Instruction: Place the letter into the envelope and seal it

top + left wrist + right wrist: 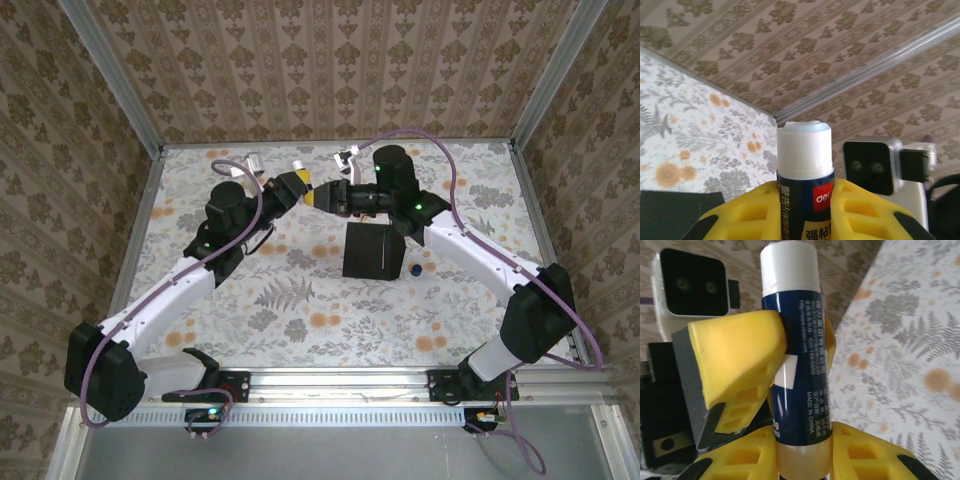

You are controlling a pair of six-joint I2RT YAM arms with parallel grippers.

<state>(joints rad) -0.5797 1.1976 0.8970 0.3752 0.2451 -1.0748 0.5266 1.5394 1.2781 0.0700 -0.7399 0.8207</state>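
Left wrist: left gripper (805, 192) is clenched on the glue stick (805, 150), with the yellow fingers (867, 210) tight on the dark blue barrel. The white end sticks out past them with a pale bluish top, so it looks uncapped.

Right wrist: right gripper (802, 452) has its fingers pressed against both sides of the stick's near end, which I read as a grip. One left finger crosses the barrel at mid-frame left. Both arms are on the same stick, end to end.

Top external: the two grippers meet at upper centre, well above the table (300, 320). The stick's long axis runs roughly up-down in the frame between them.

Key relation: the envelope (372, 250) lies flat just below and right of the grippers in that frame, with its edges about square to the frame. It is right beside the right forearm, so the right arm is nearer and the left has to reach across.

A small dark blue cap (416, 270) sits just right of the envelope's lower right corner.

View differences:
- The top view gives the envelope's place and the cap, but barely resolves the stick.
- The left wrist view shows the open tip and a black sliver of the envelope at lower left.
- The right wrist view shows the double grip, but I can't tell flap state from any frame.

Judgement: the glue tip has to come down and right onto the envelope, so check which end faces down before moving.
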